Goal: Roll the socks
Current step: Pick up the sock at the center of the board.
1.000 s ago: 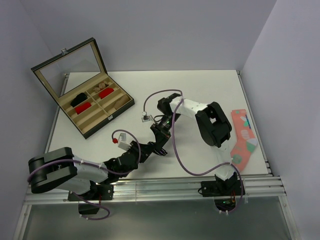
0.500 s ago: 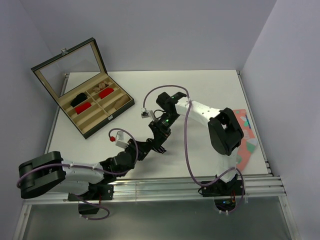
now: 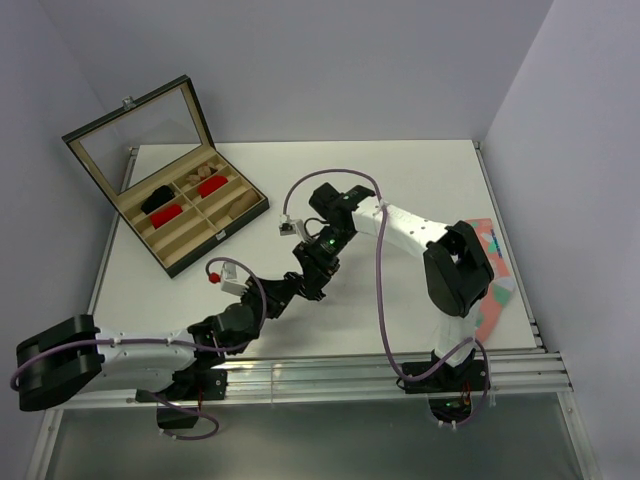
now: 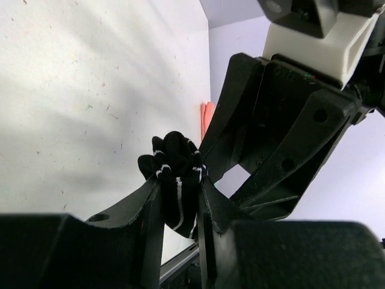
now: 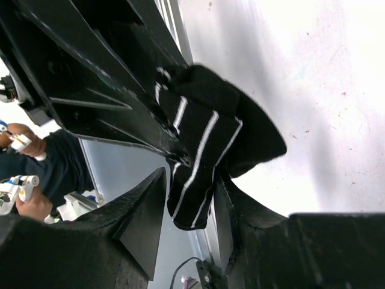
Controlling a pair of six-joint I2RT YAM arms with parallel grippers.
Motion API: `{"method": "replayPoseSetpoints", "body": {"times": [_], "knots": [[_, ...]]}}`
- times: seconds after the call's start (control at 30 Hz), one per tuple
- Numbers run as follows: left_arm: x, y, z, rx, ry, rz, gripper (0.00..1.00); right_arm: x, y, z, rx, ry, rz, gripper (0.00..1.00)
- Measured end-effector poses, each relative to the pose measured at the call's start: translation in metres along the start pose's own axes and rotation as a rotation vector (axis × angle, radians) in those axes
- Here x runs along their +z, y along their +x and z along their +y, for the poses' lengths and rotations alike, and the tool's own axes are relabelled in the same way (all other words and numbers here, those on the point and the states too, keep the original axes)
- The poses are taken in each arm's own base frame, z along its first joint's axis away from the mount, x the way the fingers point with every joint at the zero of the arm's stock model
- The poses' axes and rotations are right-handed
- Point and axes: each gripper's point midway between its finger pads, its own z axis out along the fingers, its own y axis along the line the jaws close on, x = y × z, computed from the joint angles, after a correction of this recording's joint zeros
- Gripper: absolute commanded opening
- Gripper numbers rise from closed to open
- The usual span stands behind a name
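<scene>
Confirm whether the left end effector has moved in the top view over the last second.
Yes, slightly. The left end effector has shifted left and up the table, closer to the open box, still clamping the striped sock.

1. Middle of counter [image 3: 400, 180] is jammed: left fingers [image 4: 141, 214] and right fingers [image 5: 141, 223] meet nose to nose around the black sock [image 4: 177, 159], no way through between them.
2. Box [image 3: 195, 215] with raised lid [image 3: 135, 135] blocks the far left.
3. Far centre and far right are open.
4. Right arm [image 3: 455, 275] arches over the near right, pink sock [image 3: 491, 245] at the edge behind it.
5. Left arm [image 3: 130, 350] lies low across the near left.
</scene>
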Motion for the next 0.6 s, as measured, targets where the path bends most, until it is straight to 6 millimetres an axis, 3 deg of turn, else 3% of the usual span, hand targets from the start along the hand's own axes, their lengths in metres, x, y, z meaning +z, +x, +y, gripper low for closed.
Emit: {"method": "replayPoseSetpoints", "body": {"times": [0.33,0.6], "knots": [[-0.006,-0.015,-0.003,0.007,-0.003,-0.043,0.00,-0.005,-0.005,0.000,0.015,0.029,-0.014,0.49],[-0.011,-0.023,0.003,0.027,-0.024,-0.066,0.00,-0.032,-0.023,0.002,-0.027,0.088,-0.094,0.50]]}}
